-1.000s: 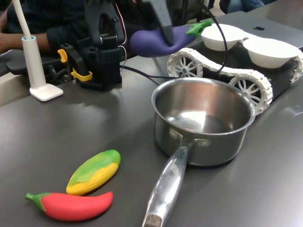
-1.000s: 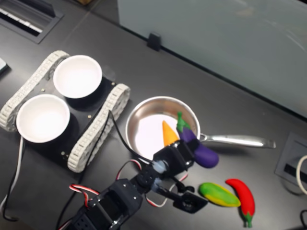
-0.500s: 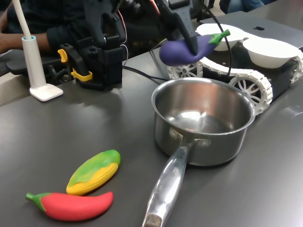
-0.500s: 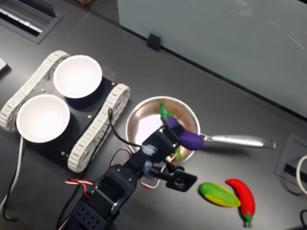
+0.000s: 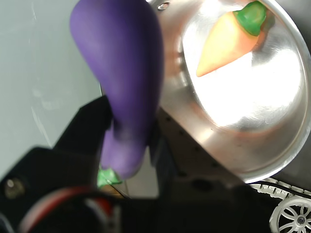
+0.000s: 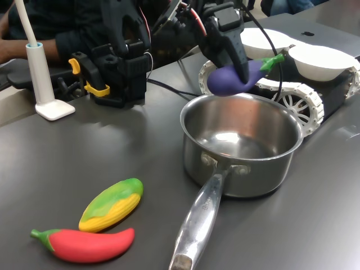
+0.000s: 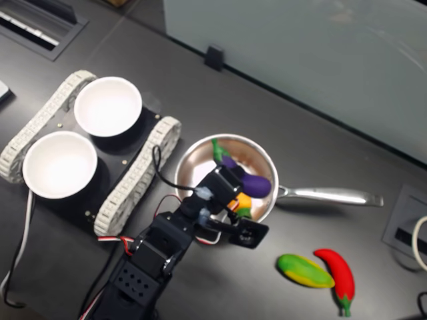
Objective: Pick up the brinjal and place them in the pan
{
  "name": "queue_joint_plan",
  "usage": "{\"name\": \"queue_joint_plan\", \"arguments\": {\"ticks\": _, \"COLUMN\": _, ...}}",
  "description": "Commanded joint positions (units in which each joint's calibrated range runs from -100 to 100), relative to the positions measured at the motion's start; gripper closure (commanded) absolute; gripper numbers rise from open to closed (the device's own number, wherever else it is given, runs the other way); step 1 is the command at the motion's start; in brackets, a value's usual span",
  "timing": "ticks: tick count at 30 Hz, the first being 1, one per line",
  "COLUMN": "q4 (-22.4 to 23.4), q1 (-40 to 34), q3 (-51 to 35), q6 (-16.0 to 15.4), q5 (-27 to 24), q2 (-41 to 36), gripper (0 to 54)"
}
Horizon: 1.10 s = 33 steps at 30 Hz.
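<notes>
Second exterior view shows what changed over the last second: the brinjal [image 7: 248, 182], carried beside the pan [image 7: 193, 167] over its handle side before, now hangs above the pan, so only the drop remains. The gripper [image 6: 233, 59] is clamped on it mid-body, stem cap jutting out one side, fat end the other (first exterior view). A toy carrot [image 5: 228, 41] already lies inside.

The first exterior view is looking low across the table, close to the pan [image 6: 242, 147]. The second exterior view is looking almost straight down from high above. Both are sharing the pan [image 7: 200, 175] and tracked base [image 6: 292, 101]. The wrist view is sitting tight against the pan [image 5: 252, 116].
</notes>
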Motion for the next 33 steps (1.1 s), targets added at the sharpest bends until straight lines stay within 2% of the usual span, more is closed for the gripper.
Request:
{"name": "queue_joint_plan", "arguments": {"ticks": 1, "q4": -3.6, "q1": -1.4, "q3": -0.3, "q6": 0.5, "q5": 0.0, "q2": -0.8, "gripper": 52.6}}
{"name": "queue_joint_plan", "arguments": {"ticks": 3, "q4": -3.5, "q1": -1.9, "q3": -0.3, "q6": 0.5, "q5": 0.1, "q2": -0.6, "gripper": 52.2}}
{"name": "queue_joint_plan", "arguments": {"ticks": 15, "q4": -2.7, "q1": -1.6, "q3": -0.1, "q6": 0.5, "q5": -0.3, "q2": -0.5, "gripper": 40.0}}
{"name": "queue_joint_plan", "arguments": {"ticks": 18, "q4": -2.5, "q1": -2.7, "q3": 1.2, "q6": 0.5, "q5": 0.0, "q2": -1.6, "gripper": 37.8}}
{"name": "queue_joint_plan", "arguments": {"ticks": 23, "q4": -2.5, "q1": -4.4, "q3": 2.8, "q6": 0.6, "q5": 0.2, "q2": -3.2, "gripper": 37.2}}
{"name": "queue_joint_plan", "arguments": {"ticks": 30, "q4": -2.6, "q1": -9.2, "q3": 4.8, "q6": 2.6, "q5": 1.7, "q2": -5.8, "gripper": 31.3}}
{"name": "queue_joint_plan", "arguments": {"ticks": 33, "q4": -2.6, "q1": -10.2, "q3": 5.1, "q6": 2.8, "q5": 2.9, "q2": -7.3, "gripper": 26.6}}
